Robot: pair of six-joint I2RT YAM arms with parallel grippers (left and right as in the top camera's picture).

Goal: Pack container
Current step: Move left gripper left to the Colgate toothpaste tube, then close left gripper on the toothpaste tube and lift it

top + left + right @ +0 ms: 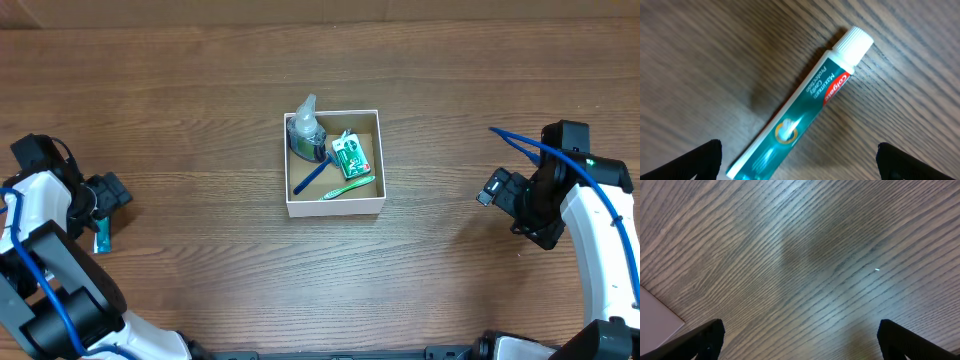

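Overhead, the container (333, 208) is seen centred on the table (200, 90), far from both arms; a clear bottle (305, 135), a green packet (351, 155), a blue-handled tool (312, 177) and a green toothbrush (347, 188) are held in it. At the left wrist, a toothpaste tube (805, 105) is framed by the wide-spread left gripper (800, 160), not yet gripped; lowering and closing is judged the next need. At the right wrist, the right gripper (800, 340) is spread wide, nothing held.

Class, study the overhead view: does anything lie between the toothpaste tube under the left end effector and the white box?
Nothing visible does: only bare table lies between the toothpaste tube and the container.
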